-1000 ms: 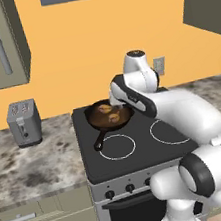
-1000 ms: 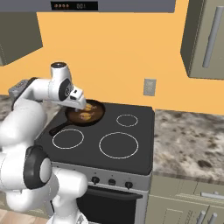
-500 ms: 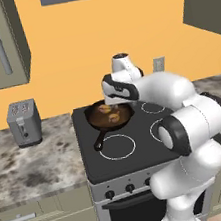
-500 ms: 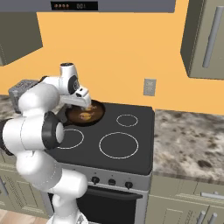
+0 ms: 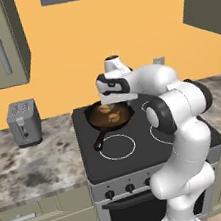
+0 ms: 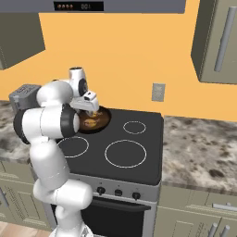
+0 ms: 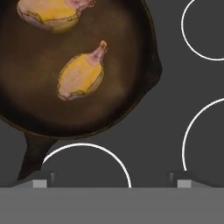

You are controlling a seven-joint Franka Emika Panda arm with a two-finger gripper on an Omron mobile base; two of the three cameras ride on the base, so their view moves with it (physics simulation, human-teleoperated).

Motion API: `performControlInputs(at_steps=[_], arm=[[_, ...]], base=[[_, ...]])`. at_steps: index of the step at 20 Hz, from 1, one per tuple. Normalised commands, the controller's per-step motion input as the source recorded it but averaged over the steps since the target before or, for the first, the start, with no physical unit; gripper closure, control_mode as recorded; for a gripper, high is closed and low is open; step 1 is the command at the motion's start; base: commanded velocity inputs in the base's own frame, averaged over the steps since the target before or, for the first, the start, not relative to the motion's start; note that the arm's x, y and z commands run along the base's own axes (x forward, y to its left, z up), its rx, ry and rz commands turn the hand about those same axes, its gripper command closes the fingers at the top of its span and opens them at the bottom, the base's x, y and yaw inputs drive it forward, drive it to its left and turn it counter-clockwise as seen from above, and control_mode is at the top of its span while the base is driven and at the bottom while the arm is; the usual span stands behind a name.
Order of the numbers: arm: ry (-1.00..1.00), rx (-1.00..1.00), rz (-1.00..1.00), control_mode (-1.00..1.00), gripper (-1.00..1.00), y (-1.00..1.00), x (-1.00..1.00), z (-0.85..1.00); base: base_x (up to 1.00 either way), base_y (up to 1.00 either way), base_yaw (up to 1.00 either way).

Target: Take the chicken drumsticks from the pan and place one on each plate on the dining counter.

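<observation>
Two chicken drumsticks lie in the pan: one (image 7: pixel 81 75) near its middle, one (image 7: pixel 52 13) at its far edge. There is one pan (image 5: pixel 110 115), black, with one handle (image 5: pixel 100 141). The stove (image 5: pixel 139 148) carries four ring-marked burners, counted in the right base view: two near ones (image 6: pixel 126 153) (image 6: pixel 73 146) and two far ones (image 6: pixel 134 127), the fourth under the pan. One toaster (image 5: pixel 24 123) stands on the bench (image 5: pixel 30 165) to the left. One wall outlet (image 6: pixel 159 92) sits on the orange wall. Three knobs (image 6: pixel 118 192) show on the stove front

A black stove (image 5: pixel 139 151) carries the pan (image 5: pixel 109 115).
</observation>
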Motion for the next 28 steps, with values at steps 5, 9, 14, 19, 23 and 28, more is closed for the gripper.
performControlInputs(at_steps=[5, 9, 14, 19, 23, 28], arm=[[-0.01, 0.0, 0.0, -1.0, -1.0, 0.05, 0.14, -0.39], [0.0, 0.0, 0.0, -1.0, -1.0, 0.03, 0.27, -0.39], [0.0, 0.0, 0.0, -1.0, -1.0, 0.04, 0.43, -0.31], [0.0, 0.01, 0.0, -1.0, -1.0, 0.1, 0.52, -0.2], [0.0, 0.0, 0.0, -1.0, -1.0, 0.08, 0.32, -0.21], [0.0, 0.0, -0.01, -1.0, -1.0, 0.04, 0.14, -0.23]], base=[[0.0, 0.0, 0.0], [0.0, 0.0, 0.0], [0.0, 0.0, 0.0], [0.0, 0.0, 0.0], [0.0, 0.0, 0.0], [0.0, 0.0, 0.0]])
